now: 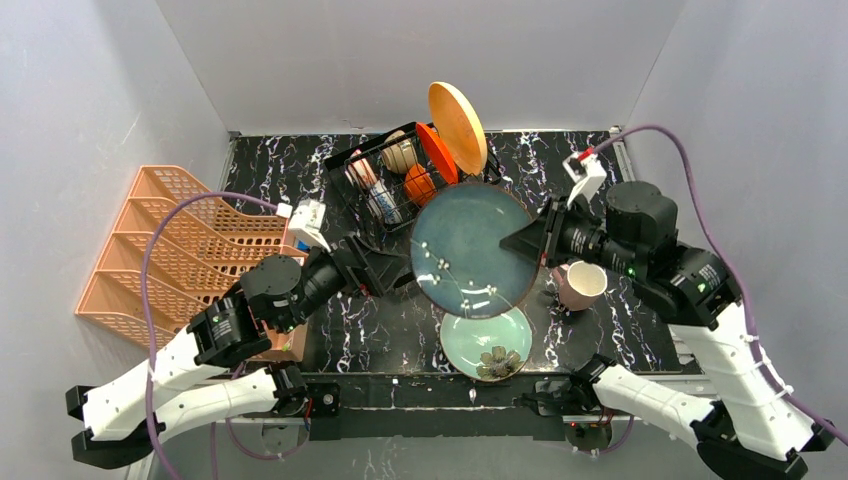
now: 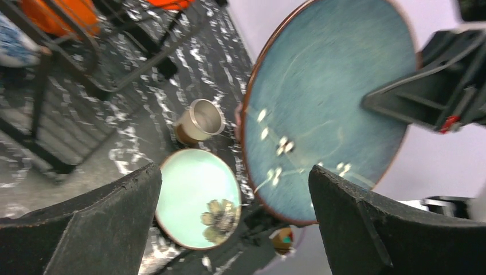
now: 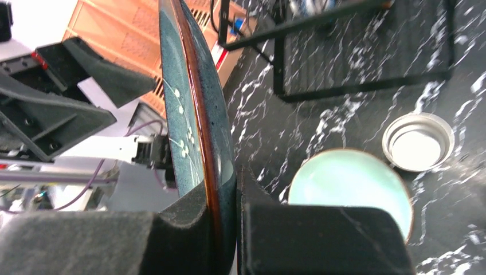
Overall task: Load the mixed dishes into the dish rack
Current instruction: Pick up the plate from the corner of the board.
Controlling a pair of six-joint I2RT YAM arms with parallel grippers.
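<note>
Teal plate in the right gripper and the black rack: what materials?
Large dark teal round plate: probably glazed ceramic; glossy glints, painted white sprigs, brown rim edge. Black wire dish rack: thin rods, likely coated metal; dull black, no bare steel showing.

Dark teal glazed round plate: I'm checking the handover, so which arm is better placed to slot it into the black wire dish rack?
Right. The right gripper is shut on the rim of the dark teal glazed round plate, holding it on edge; the left gripper stands open, gripping nothing.
</note>
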